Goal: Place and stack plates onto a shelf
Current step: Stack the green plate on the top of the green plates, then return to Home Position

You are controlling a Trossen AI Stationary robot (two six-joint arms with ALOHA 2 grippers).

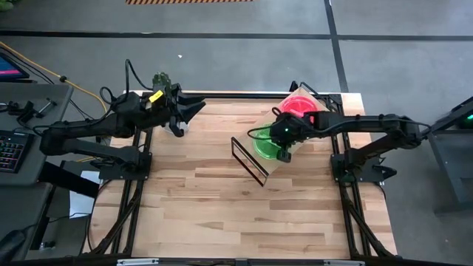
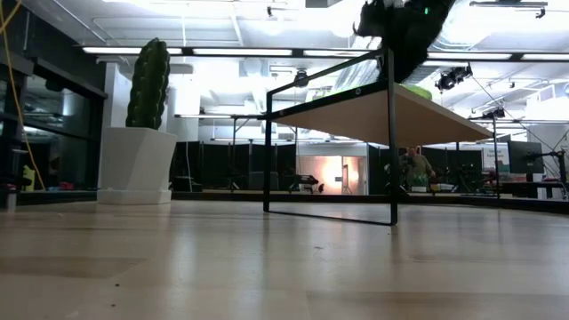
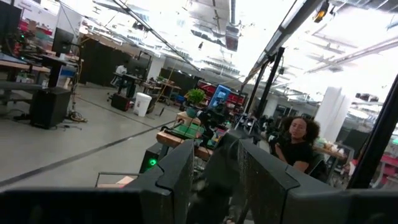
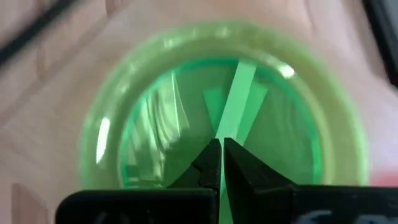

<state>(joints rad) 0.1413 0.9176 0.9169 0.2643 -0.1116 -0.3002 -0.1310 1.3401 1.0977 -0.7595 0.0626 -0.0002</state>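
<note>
The light-wood shelf (image 1: 274, 165) stands slantwise at the table's far right; the low view shows it on its black wire frame (image 2: 356, 114). Red-pink plates (image 1: 298, 104) lie on its far end. A green plate (image 1: 261, 145) lies on its near part and fills the right wrist view (image 4: 155, 118). My right gripper (image 1: 283, 150) is just above it, shut. My left gripper (image 1: 194, 109) is open and empty, held above the table's far left, near the cactus. My right gripper comes from above, its two fingertips (image 4: 210, 163) pointing down. The lying green plate (image 4: 292, 137) is below the fingers. I cannot tell whether the fingertips hold anything, such as a plate seen edge-on, with its lower edge touching that plate.
A cactus in a white pot (image 2: 135, 162) stands at the table's far left edge, next to my left gripper; it also shows in the high view (image 1: 162, 80). Bare wooden tabletop (image 1: 222, 214) stretches across the middle and near side. A person (image 3: 297, 144) sits in the room beyond.
</note>
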